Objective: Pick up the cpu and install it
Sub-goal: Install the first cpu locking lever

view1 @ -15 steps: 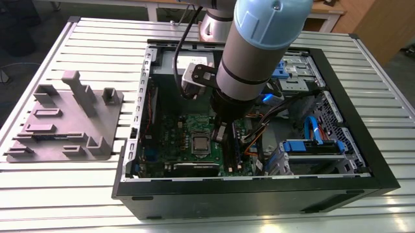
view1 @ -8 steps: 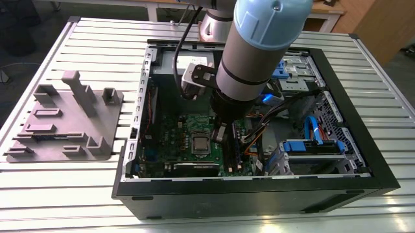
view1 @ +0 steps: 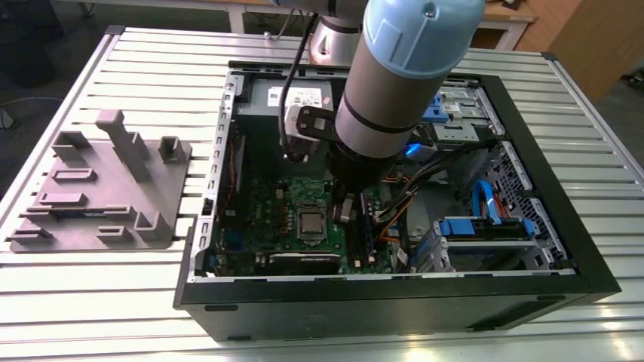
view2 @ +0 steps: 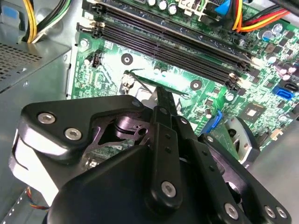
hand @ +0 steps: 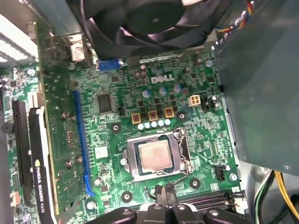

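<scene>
The cpu (view1: 310, 222) (hand: 154, 155) is a small square chip with a silvery top. It lies flat in its socket on the green motherboard (hand: 117, 84), with a metal frame around it. In the exterior view my gripper (view1: 348, 211) hangs inside the open computer case, just to the exterior view's right of the cpu and above the board. In the first wrist view the gripper (hand: 162, 198) sits at the socket's edge, between the cpu and the memory slots. In the second wrist view the gripper (view2: 163, 95) points at the board. It is shut and holds nothing.
A grey fixture plate (view1: 101, 188) with upright blocks lies on the slatted table at the exterior view's left. In the case, a black fan (hand: 140, 18), a graphics card (hand: 39, 154), black memory slots (view2: 177, 42), orange cables (view1: 397, 215) and a blue drive cage (view1: 483, 226) crowd the socket.
</scene>
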Available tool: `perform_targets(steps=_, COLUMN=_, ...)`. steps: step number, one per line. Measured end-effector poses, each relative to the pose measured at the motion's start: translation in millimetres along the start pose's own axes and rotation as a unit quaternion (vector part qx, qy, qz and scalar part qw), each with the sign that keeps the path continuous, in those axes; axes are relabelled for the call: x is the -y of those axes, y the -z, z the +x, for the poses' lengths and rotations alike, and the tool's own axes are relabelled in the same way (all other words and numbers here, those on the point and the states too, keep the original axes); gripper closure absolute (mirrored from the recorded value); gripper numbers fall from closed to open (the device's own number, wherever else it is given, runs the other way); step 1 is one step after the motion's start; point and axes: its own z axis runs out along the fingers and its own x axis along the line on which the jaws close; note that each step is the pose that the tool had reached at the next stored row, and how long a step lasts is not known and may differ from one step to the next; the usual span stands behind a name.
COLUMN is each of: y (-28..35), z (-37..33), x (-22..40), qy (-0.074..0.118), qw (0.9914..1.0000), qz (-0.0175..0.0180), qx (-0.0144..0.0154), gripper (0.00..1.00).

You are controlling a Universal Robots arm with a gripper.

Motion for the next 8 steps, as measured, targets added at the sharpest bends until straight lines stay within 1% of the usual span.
perform_targets(steps=2, y=-1.8, z=0.1, x=0.2, qy=0.002, qw=1.00000, qz=0.0003, qx=-0.0007, gripper=0.90)
perform_targets(steps=3, y=-2.5, z=0.1, x=0.2, qy=0.002, qw=0.99999, qz=0.0006, qx=-0.0027, gripper=0.90)
perform_targets(steps=6, y=-3.5, z=0.2, x=0.3, qy=0.007, qw=0.99983, qz=0.0029, qx=-0.0170, gripper=0.90)
perform_targets(steps=7, y=-4.0, z=0.2, x=0.3, qy=0.009, qw=0.99974, qz=0.0034, qx=-0.0206, gripper=0.90)
perform_targets(steps=8, y=-4.6, z=0.3, x=0.4, qy=0.012, qw=0.99970, qz=0.0033, qx=-0.0213, gripper=0.90)
